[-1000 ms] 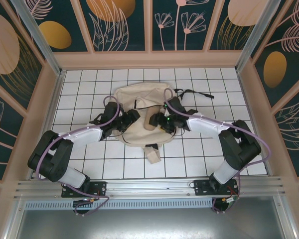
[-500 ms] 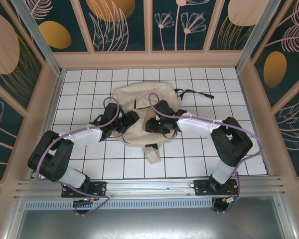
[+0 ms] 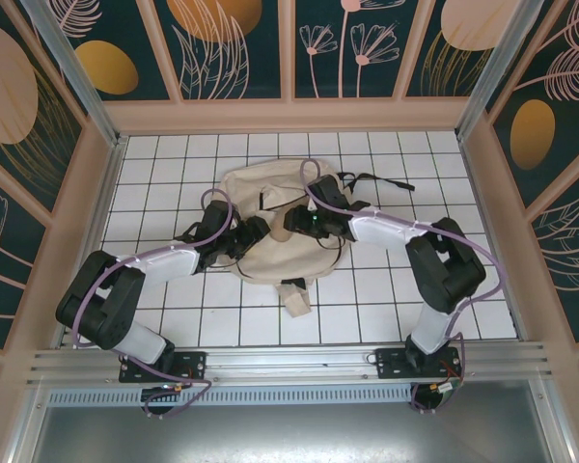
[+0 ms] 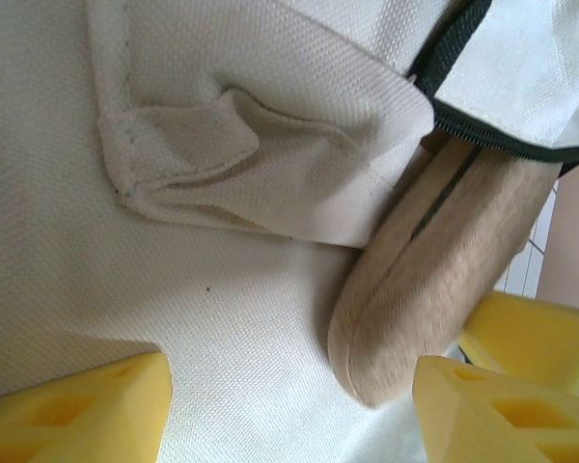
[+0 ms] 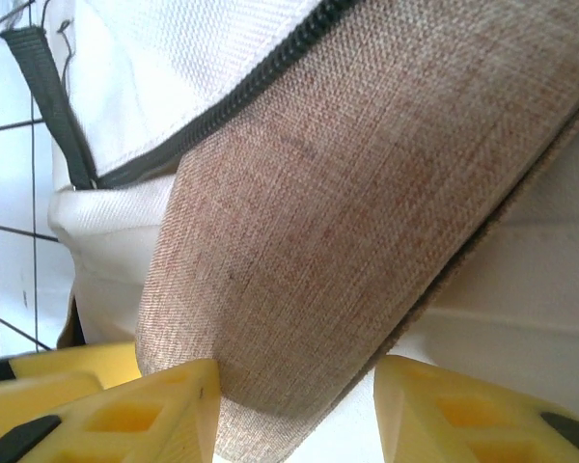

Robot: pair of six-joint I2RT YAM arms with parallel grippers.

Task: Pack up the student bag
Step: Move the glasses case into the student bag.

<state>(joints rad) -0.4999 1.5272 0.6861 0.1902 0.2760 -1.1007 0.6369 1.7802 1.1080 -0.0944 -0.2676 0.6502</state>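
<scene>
The left hand [image 3: 254, 234] lies on the left part of the student bag [image 3: 265, 183]. Its yellow fingers [image 4: 77, 410] are spread apart over the canvas, and only their tips show in the left wrist view. The bag sits near the middle of the bench [image 3: 154, 174], towards the far edge, and both arms cover much of its near half. A folded beige loop [image 4: 174, 159] is stitched to the canvas just above the left hand. To its right, a brown case [image 3: 283, 230] juts from under a dark zipper [image 5: 222, 106], its far end hidden inside the bag. The right hand [image 3: 303, 224] is at the case's free end, its fingers still partly open. The right wrist view is too tight to show the rest of the case. A black strap [image 3: 376, 180] trails from the bag towards the far right corner.
</scene>
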